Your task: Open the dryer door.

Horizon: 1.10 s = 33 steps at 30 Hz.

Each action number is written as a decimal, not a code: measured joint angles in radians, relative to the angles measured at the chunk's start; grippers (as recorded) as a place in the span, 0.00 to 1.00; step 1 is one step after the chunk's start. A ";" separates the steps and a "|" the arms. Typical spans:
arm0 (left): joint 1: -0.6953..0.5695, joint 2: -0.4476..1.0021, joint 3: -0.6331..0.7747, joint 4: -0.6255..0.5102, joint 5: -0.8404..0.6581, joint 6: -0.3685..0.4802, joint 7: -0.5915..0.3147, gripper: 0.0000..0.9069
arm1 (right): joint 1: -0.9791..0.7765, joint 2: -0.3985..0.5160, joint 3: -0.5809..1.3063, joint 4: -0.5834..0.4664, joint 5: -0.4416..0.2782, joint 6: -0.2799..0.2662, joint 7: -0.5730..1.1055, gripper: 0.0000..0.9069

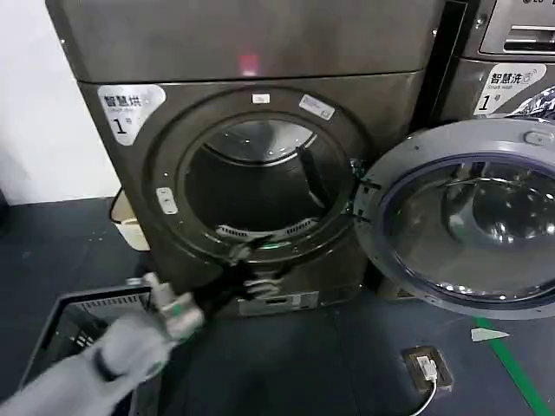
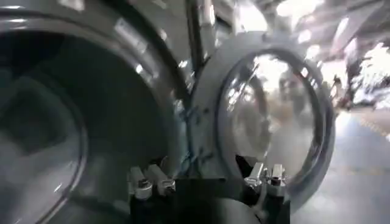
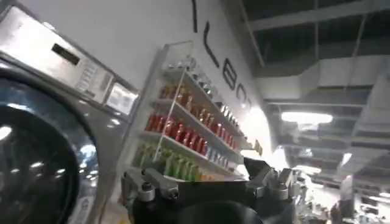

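Observation:
The dryer door (image 1: 408,178) stands swung wide open to the right of the dark grey-brown dryer (image 1: 260,52), its grey inner side and tinted glass facing me. The round drum opening (image 1: 260,186) is uncovered. My left gripper (image 1: 249,264) reaches in from the lower left to the bottom lip of the opening, apart from the door. In the left wrist view the left gripper (image 2: 207,178) is open with nothing between its fingers, and the dryer door (image 2: 274,115) stands beyond it. My right gripper (image 3: 207,182) is open and empty, raised beside the neighbouring machine (image 3: 36,152).
A lighter grey washer (image 1: 512,61) stands right of the dryer, behind the open door. A black basket (image 1: 78,329) sits on the floor at lower left. A floor socket with a white cable (image 1: 427,364) and green tape (image 1: 512,368) lie at lower right. Shelves of bottles (image 3: 183,134) line a wall.

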State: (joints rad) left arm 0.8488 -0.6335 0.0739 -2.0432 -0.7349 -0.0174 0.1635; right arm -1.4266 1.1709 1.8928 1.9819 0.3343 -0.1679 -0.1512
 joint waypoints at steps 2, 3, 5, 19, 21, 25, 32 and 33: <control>0.033 0.057 -0.037 -0.018 -0.037 0.021 0.001 1.00 | 0.005 -0.004 0.010 0.000 -0.001 0.001 0.003 1.00; 0.049 0.083 -0.057 -0.025 -0.053 0.032 0.002 1.00 | 0.007 -0.010 0.015 -0.002 -0.002 0.001 0.004 1.00; 0.080 0.134 -0.094 -0.039 -0.071 0.024 0.019 1.00 | 0.013 -0.019 0.020 -0.006 -0.001 -0.002 0.010 1.00; 0.139 0.513 -0.143 -0.034 -0.053 0.067 0.157 1.00 | 0.041 -0.044 0.049 -0.021 -0.002 0.000 0.027 1.00; 0.143 0.551 -0.140 -0.040 -0.049 0.116 0.160 1.00 | 0.041 -0.038 0.050 -0.018 -0.002 0.000 0.027 1.00; 0.146 0.614 -0.128 -0.026 -0.002 0.176 0.210 1.00 | 0.037 -0.038 0.052 -0.022 -0.002 0.001 0.024 1.00; 0.144 0.660 -0.076 0.006 0.029 0.221 0.230 1.00 | 0.030 -0.038 0.060 -0.024 -0.002 0.004 0.021 1.00; 0.143 0.665 -0.068 0.012 0.039 0.227 0.234 1.00 | 0.030 -0.037 0.062 -0.023 -0.002 0.004 0.021 1.00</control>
State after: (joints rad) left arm 0.9921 0.0314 0.0064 -2.0311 -0.6959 0.2092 0.3973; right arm -1.3963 1.1339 1.9545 1.9586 0.3324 -0.1643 -0.1306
